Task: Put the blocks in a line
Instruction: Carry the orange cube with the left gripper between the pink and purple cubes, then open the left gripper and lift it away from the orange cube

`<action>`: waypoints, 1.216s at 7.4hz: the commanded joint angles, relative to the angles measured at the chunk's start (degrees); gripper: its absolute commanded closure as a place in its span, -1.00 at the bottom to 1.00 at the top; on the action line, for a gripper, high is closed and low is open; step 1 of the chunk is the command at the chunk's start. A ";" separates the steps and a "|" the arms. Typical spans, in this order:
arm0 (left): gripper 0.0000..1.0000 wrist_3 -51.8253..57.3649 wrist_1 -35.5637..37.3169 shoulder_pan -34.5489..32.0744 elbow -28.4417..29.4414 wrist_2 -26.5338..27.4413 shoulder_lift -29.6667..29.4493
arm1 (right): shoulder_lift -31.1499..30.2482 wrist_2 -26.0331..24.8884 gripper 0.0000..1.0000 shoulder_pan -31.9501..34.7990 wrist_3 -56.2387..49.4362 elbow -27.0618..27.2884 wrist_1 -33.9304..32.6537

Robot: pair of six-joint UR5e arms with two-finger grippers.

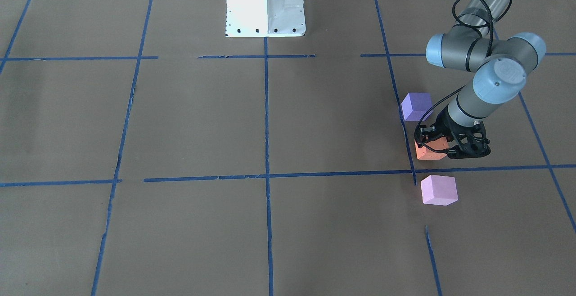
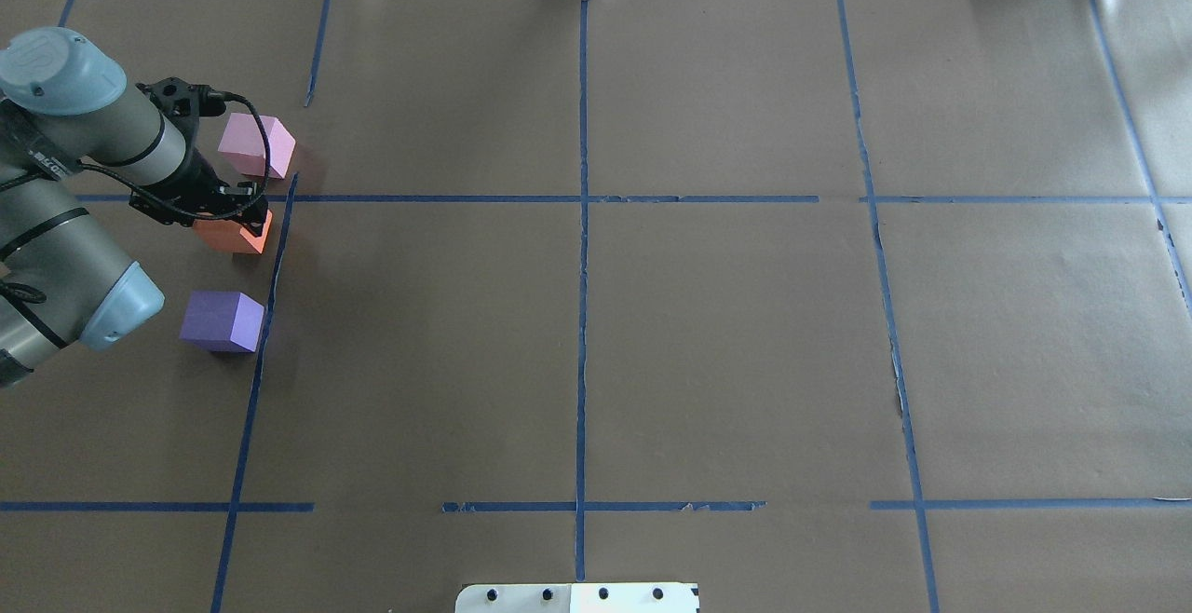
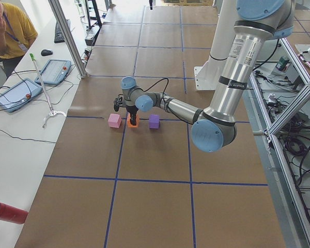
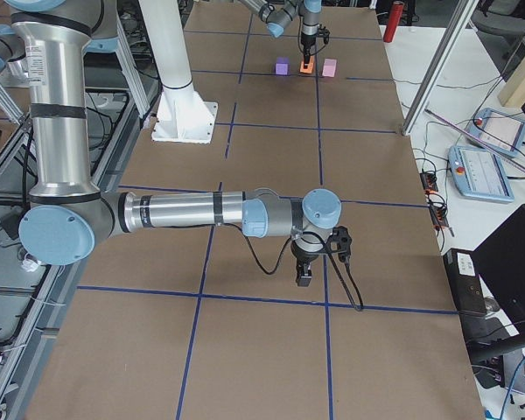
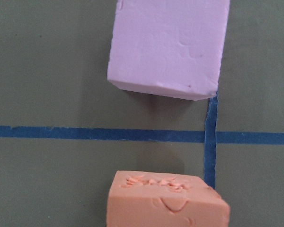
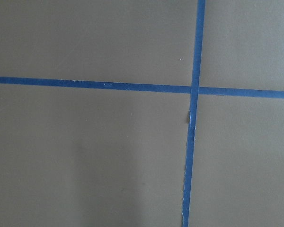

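Observation:
Three cubes lie in a row along a blue tape line. The purple block (image 1: 416,106) (image 2: 222,320) is nearest the robot, the orange block (image 1: 429,153) (image 2: 233,237) is in the middle, and the pink block (image 1: 438,190) (image 2: 255,144) is farthest. My left gripper (image 1: 435,148) (image 2: 244,218) stands over the orange block with its fingers partly open and still opening, at or just above the table. The left wrist view shows the orange block (image 5: 165,201) with the pink block (image 5: 168,45) beyond it. My right gripper (image 4: 304,278) hangs low over bare table; whether it is open I cannot tell.
The white robot base (image 1: 265,6) stands at the table's middle edge. Blue tape lines (image 2: 582,222) divide the brown paper into squares. A person (image 3: 8,31) sits beyond the far side, by tablets (image 3: 54,71). A red cylinder (image 3: 8,213) lies off the table.

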 commanded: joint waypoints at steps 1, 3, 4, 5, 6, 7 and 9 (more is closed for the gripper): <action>-1.00 -0.27 -0.09 -0.12 0.03 -0.10 0.23 | 0.00 0.00 -1.00 0.00 0.00 -0.04 0.00; -1.00 0.07 0.78 -2.73 -0.67 -0.71 0.14 | 0.00 0.00 -1.00 0.00 0.00 -0.04 0.00; -1.00 0.60 0.79 -5.36 -1.20 -3.24 0.14 | 0.00 0.00 -1.00 0.00 0.00 0.04 0.00; -1.00 3.83 2.70 -8.61 -3.03 -3.35 0.93 | 0.00 0.00 -1.00 0.00 0.00 0.04 0.00; -1.00 11.69 8.20 -12.30 -4.79 -3.36 1.28 | 0.00 0.00 -1.00 0.00 0.00 -0.04 0.00; -1.00 24.21 15.48 -18.16 -5.94 -3.09 1.37 | 0.00 0.00 -1.00 0.00 0.00 -0.04 0.00; -1.00 43.77 18.89 -28.98 -5.43 -2.65 5.66 | 0.00 0.00 -1.00 0.00 0.00 -0.04 0.00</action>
